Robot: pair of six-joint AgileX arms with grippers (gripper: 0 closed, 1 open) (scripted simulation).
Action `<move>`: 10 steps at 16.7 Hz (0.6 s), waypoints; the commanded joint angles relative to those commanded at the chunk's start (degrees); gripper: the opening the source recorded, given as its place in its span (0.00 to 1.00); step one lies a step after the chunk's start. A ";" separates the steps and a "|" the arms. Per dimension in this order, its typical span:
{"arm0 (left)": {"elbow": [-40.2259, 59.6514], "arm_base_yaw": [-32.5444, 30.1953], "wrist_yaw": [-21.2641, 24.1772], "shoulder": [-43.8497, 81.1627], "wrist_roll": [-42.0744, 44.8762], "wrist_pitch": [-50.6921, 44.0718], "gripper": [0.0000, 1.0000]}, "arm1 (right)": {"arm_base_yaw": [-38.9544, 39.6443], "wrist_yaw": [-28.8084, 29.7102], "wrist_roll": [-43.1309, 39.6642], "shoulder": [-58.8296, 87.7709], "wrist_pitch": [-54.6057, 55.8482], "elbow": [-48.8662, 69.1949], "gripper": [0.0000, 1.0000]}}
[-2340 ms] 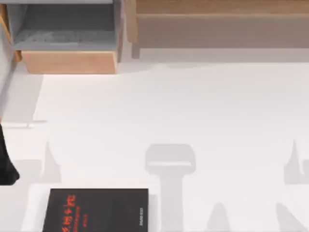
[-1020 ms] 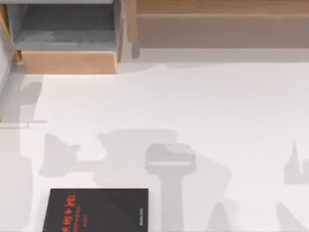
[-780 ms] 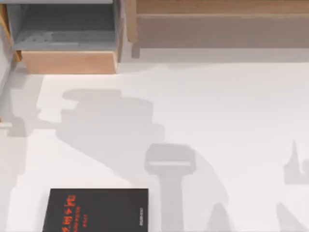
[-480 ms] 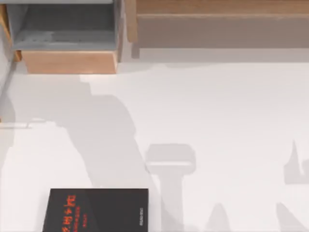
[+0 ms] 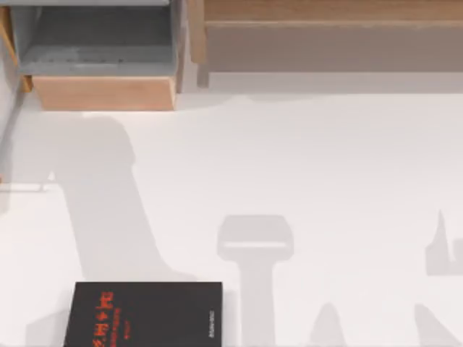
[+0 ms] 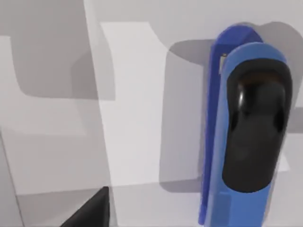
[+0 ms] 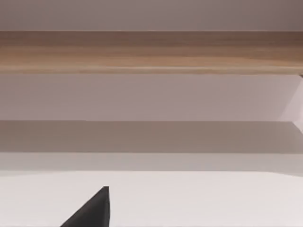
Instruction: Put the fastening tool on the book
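Observation:
The fastening tool is a blue stapler with a glossy black top, lying on the white table close under my left wrist camera. A black part of my left gripper shows beside it, apart from it. The book lies flat at the table's front left, black cover up, with red-orange lettering near its left edge. A black part of my right gripper shows over bare table, facing the back shelf.
An open wooden drawer box with a grey inside stands at the back left. A long wooden shelf runs along the back; its wooden board also fills the far end of the right wrist view. Arm shadows lie across the white table.
The black arm part at the top view's left edge has left the picture. The left arm's broad shadow has swept over the table's left half and now runs from the drawer toward the book.

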 joint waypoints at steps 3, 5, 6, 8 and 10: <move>0.17 -0.03 0.00 0.12 0.04 -0.03 1.00 | 0.00 0.00 0.00 0.00 0.00 0.00 1.00; 0.02 0.14 0.00 0.13 -0.02 0.05 1.00 | 0.00 0.00 0.00 0.00 0.00 0.00 1.00; -0.02 0.15 0.00 0.11 -0.01 0.07 1.00 | 0.00 0.00 0.00 0.00 0.00 0.00 1.00; -1.33 0.19 -0.04 -0.57 0.09 0.70 1.00 | 0.00 0.00 0.00 0.00 0.00 0.00 1.00; -4.02 0.29 -0.13 -1.98 0.26 1.97 1.00 | 0.00 0.00 0.00 0.00 0.00 0.00 1.00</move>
